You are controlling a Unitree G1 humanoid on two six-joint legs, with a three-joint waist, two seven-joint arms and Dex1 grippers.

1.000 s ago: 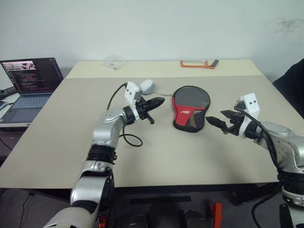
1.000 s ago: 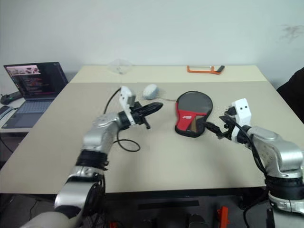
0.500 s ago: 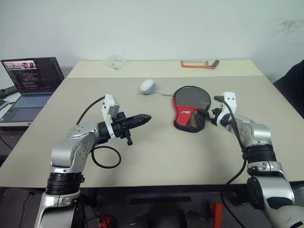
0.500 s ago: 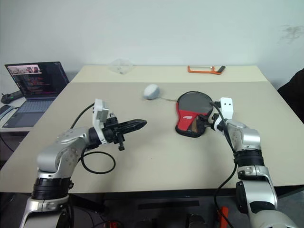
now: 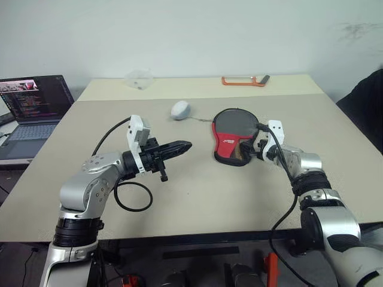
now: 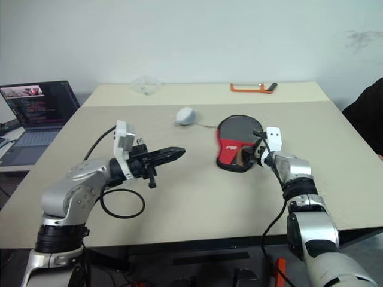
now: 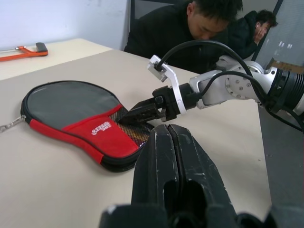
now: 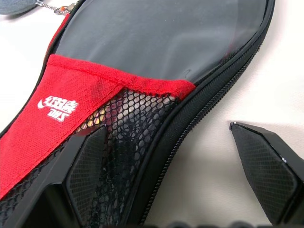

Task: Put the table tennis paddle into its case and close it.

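The right gripper (image 8: 180,171) is standing with its jaws spread wide at the narrow handle end of the case (image 5: 234,135): one finger is lying over the mesh pocket, the other is sitting over bare table (image 5: 197,191) just outside the zipper rim, and nothing is clamped between them. The case is lying flat, its red logo panel facing up. A wooden tint is showing through the mesh, likely the paddle's handle, though I cannot tell for sure. The left gripper (image 5: 182,146) is hanging above the table, well to the left of the case, jaws pressed together and holding nothing, pointing toward the case. A white ball pouch chained to the case's zipper is lying beyond the case to its left, an orange hacksaw (image 5: 245,80) near the far edge behind it, and an open laptop (image 5: 31,110) is sitting far to the case's left.
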